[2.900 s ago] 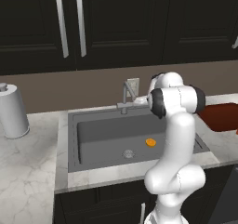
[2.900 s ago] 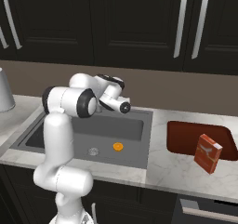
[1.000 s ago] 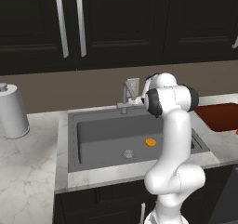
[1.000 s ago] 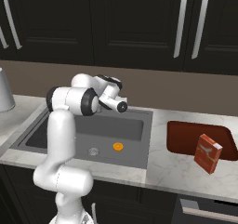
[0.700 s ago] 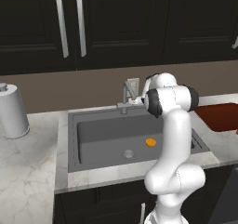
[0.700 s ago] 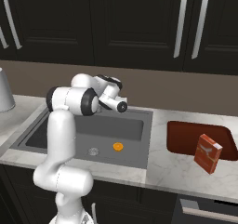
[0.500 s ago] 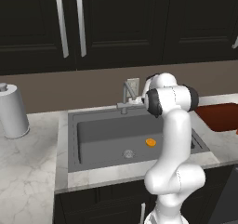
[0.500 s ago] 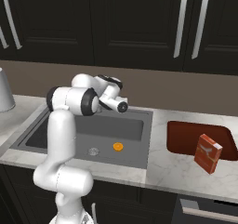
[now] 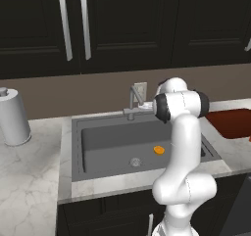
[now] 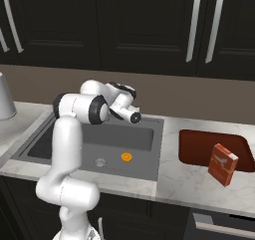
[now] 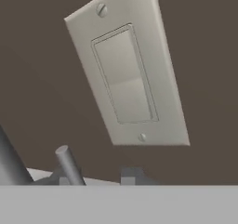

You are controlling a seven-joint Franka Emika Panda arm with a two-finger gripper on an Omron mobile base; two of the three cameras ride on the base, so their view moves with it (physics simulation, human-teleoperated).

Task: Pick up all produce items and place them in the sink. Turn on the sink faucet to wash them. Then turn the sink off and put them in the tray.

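The orange produce piece [image 9: 159, 150] lies on the floor of the dark sink [image 9: 98, 154], just at 3 o'clock from the round metal drain [image 9: 135, 162] and close beside it without touching. From the right base view the same piece [image 10: 126, 157] sits at about 3 o'clock of the drain [image 10: 100, 162], toward the near side of the basin.

The arm reaches up over the back rim of the sink, its hand drawn in near the faucet [image 9: 135, 103] and the white wall plate [image 9: 141, 90] behind it. In the right base view the wrist hides the claw, so I cannot tell whether it is open or closed. The hand view looks straight at the wall plate [image 11: 126, 76], tilted, with grey faucet parts [image 11: 69, 167] low at about 7 o'clock.

Off at 3 o'clock from the sink, the dark red tray [image 10: 196, 147] rests on the marble worktop [image 10: 174, 177], and a small red box [image 10: 222, 164] stands tilted just in front of it. A grey canister [image 9: 13, 116] stands on the worktop at 9 o'clock from the sink.
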